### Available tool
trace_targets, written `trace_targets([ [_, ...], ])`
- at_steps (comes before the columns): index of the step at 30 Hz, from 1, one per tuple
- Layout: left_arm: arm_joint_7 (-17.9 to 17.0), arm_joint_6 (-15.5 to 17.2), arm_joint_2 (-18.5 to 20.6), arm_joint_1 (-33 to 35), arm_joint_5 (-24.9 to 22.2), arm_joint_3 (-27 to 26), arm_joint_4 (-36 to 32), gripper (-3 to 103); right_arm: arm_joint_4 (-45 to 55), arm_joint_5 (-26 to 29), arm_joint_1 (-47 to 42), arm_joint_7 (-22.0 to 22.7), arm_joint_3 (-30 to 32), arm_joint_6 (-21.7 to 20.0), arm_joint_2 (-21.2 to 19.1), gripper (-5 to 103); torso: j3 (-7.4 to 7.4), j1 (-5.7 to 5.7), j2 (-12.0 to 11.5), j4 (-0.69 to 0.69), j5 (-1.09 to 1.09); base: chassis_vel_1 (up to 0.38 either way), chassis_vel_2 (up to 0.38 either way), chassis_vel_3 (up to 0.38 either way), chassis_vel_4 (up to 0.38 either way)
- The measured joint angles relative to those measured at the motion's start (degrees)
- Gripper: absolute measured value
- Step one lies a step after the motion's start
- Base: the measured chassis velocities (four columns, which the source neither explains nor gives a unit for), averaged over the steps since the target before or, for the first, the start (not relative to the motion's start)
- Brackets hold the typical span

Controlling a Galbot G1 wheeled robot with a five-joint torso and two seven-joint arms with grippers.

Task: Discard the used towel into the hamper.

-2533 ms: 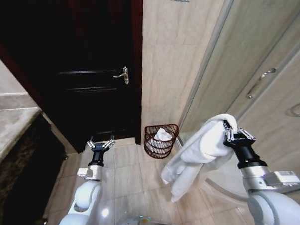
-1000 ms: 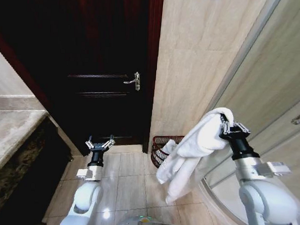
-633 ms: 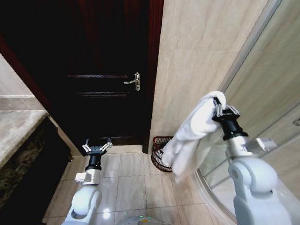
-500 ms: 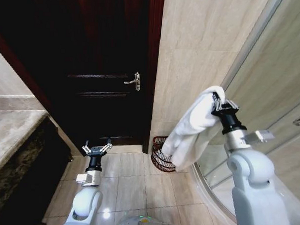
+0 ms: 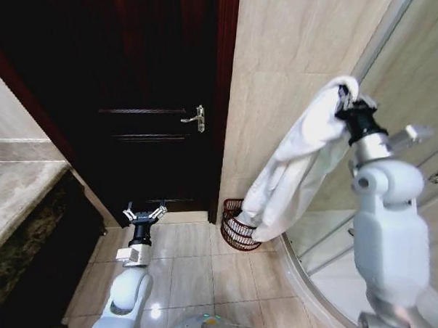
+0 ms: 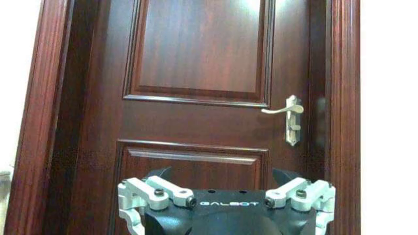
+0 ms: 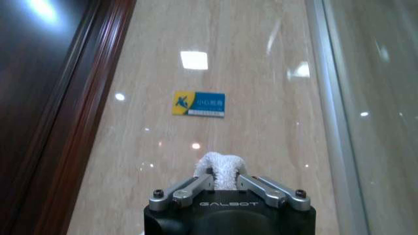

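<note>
My right gripper point(image 5: 350, 97) is raised high by the tiled wall, shut on the top of the white towel point(image 5: 297, 161). The towel hangs down in a long fold, and its lower end dangles down past the rim of the hamper point(image 5: 234, 230). This hamper is a dark reddish-brown woven basket on the floor in the corner beside the door frame, partly hidden by the towel. In the right wrist view a tuft of towel point(image 7: 220, 167) pokes out between the closed fingers point(image 7: 189, 188). My left gripper point(image 5: 144, 212) is held low, open and empty, facing the door.
A dark wooden door point(image 5: 149, 95) with a metal handle point(image 5: 195, 119) stands on the left, also the handle point(image 6: 290, 117) in the left wrist view. A curved glass shower screen point(image 5: 412, 63) is on the right, a stone counter point(image 5: 14, 191) at far left. A blue and yellow sticker point(image 7: 198, 104) is on the wall.
My right arm has swung up and to the right, lifting the towel higher; its lower end now hangs over the hamper. The left arm has hardly moved.
</note>
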Motion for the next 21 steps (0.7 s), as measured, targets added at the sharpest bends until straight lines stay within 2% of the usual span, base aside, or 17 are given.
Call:
trace_targets([
  [11, 0.0, 0.2, 0.0, -1.3, 0.0, 0.5, 0.5, 100, -7.2, 1.6, 11.3, 1.9, -5.5, -0.7, 1.3, 3, -0.01, 0.0, 0.0, 0.0, -0.01, 0.0, 0.0, 0.0, 0.0],
  [16, 0.1, 0.2, 0.0, -1.5, 0.0, 0.5, 0.7, 100, -12.0, 2.3, 15.2, 2.6, -8.6, 0.4, 2.8, 3, -0.01, -0.01, 0.0, -0.01, -0.01, 0.0, 0.0, 0.0, 0.0],
  [19, 0.1, 0.2, 0.2, -1.6, -0.1, 0.2, 0.7, 100, -16.9, 1.2, 16.7, 1.9, -10.2, 3.2, 4.2, 3, -0.01, -0.01, 0.0, 0.0, -0.01, 0.0, 0.0, 0.0, 0.0],
  [21, 0.1, 0.2, 0.2, -1.6, -0.1, 0.2, 0.7, 100, -17.5, 0.9, 16.7, 1.7, -10.4, 3.6, 4.4, 3, -0.01, -0.01, 0.0, 0.0, -0.01, 0.0, 0.0, 0.0, 0.0],
])
